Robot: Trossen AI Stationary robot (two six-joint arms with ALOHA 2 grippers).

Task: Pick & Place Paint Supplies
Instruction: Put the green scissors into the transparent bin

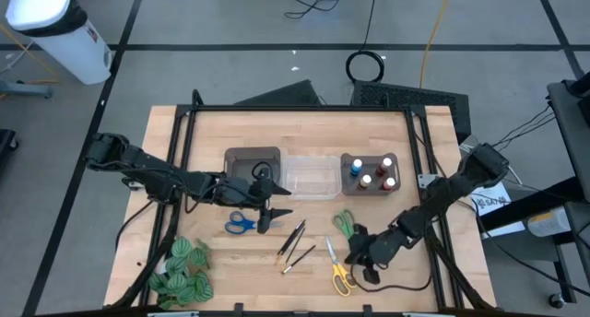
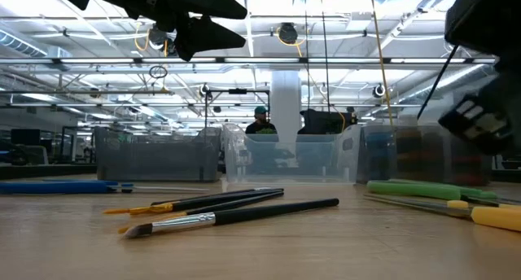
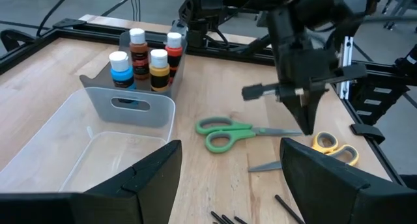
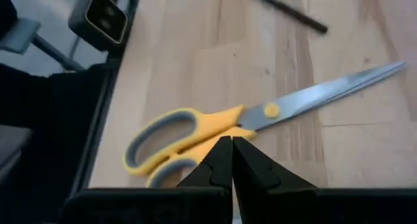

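Observation:
Yellow scissors (image 4: 215,129) lie flat near the table's front edge, right of centre, with green scissors (image 3: 238,133) just beyond them. My right gripper (image 4: 231,149) is shut and hangs slanting down over the yellow scissors' handles, clear of the table in the low view. Blue scissors (image 1: 241,223) lie left of centre, and my left gripper (image 1: 275,217) stands open above their blade end, touching nothing. Several dark paintbrushes (image 1: 293,245) lie between the scissors. Paint bottles (image 3: 146,58) stand upright in a grey bin (image 3: 130,103) at the far right.
A clear bin (image 1: 311,174) sits in the middle of the far row and a second grey bin (image 1: 252,168) to its left. A green striped leafy bunch (image 1: 182,273) lies at the front left corner. Black frame rails (image 1: 433,225) run along the table's sides.

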